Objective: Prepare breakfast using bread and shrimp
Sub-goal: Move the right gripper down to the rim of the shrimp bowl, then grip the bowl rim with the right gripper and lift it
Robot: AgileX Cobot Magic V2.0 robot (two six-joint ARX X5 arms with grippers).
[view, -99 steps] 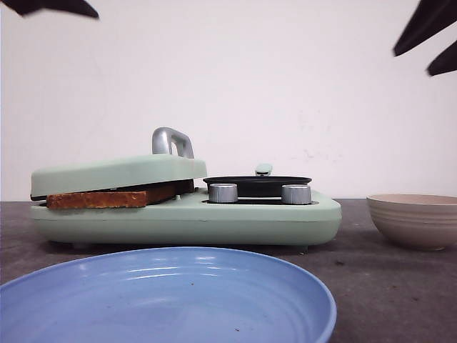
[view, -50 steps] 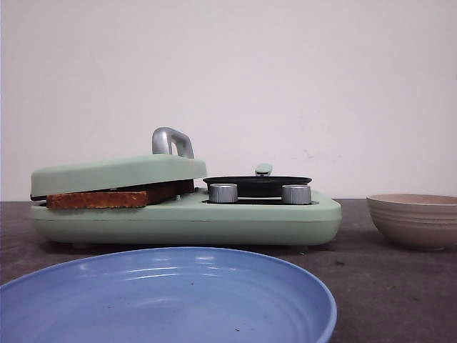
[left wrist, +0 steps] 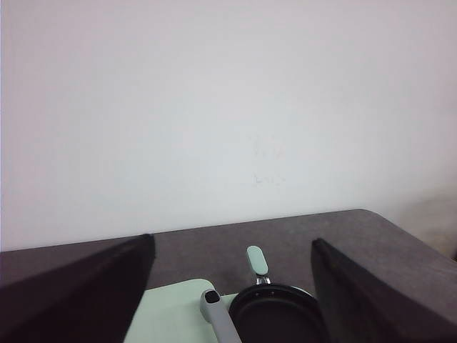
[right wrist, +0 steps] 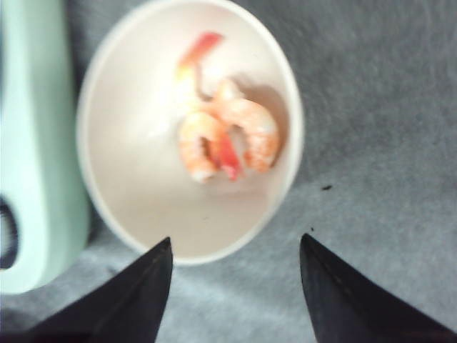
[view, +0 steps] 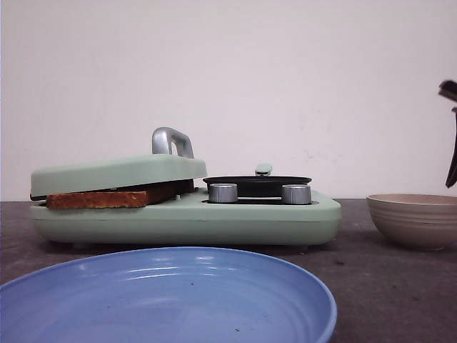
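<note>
Bread (view: 107, 198) is seen at the left of the front view as a toasted brown crust edge, clamped under the closed pale green lid (view: 118, 173) of a breakfast maker (view: 186, 218); its face is hidden. Shrimp (right wrist: 225, 139), curled, pink and orange, are heaped in a beige bowl (right wrist: 128, 207) in the upper middle of the right wrist view, slightly blurred. The right gripper (right wrist: 235, 286) is held above the bowl with its dark fingers spread wide and nothing between them; in the front view only a dark sliver of it shows at the right edge, above the bowl (view: 414, 220). The left gripper (left wrist: 232, 293) is likewise parted wide and empty, raised over the maker, with a small black pan (left wrist: 275, 314) seen between its fingers. The bread lies well apart from both grippers. Bare grey table (right wrist: 385, 128) surrounds the bowl on its far side, while the maker's edge sits just beside it. A blue plate (view: 164, 300) fills the lower front view.
</note>
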